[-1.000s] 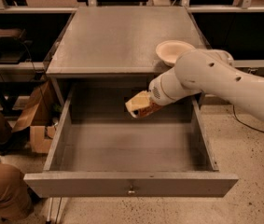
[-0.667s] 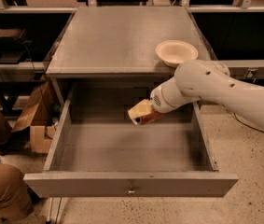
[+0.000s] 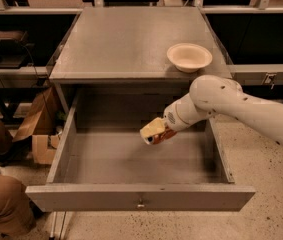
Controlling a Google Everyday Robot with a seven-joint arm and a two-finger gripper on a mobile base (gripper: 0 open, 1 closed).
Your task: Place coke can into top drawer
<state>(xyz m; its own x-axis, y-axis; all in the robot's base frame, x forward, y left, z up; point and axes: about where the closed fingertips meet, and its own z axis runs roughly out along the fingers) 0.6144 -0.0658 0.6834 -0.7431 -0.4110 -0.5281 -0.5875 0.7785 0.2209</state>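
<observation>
The top drawer (image 3: 81, 197) is pulled fully open, a wide grey metal tray with a small knob (image 3: 140, 203) on its front panel. My gripper (image 3: 153, 131) reaches in from the right on a white arm and hangs over the drawer's middle, just above its floor. It is opening to release the coke can (image 3: 162, 135). Only a bit of the can's red-orange side and one end show between the pale fingers (image 3: 152, 126), and it is tilted.
A cream round bowl (image 3: 189, 57) stands on the grey cabinet top (image 3: 126, 39) at the right front, above my arm. A person's legs (image 3: 1, 204) and a cardboard box (image 3: 38, 134) are left of the drawer. Dark shelves run behind.
My gripper has lowered with the can, moving down and slightly forward into the open drawer. The drawer and bowl have not moved.
</observation>
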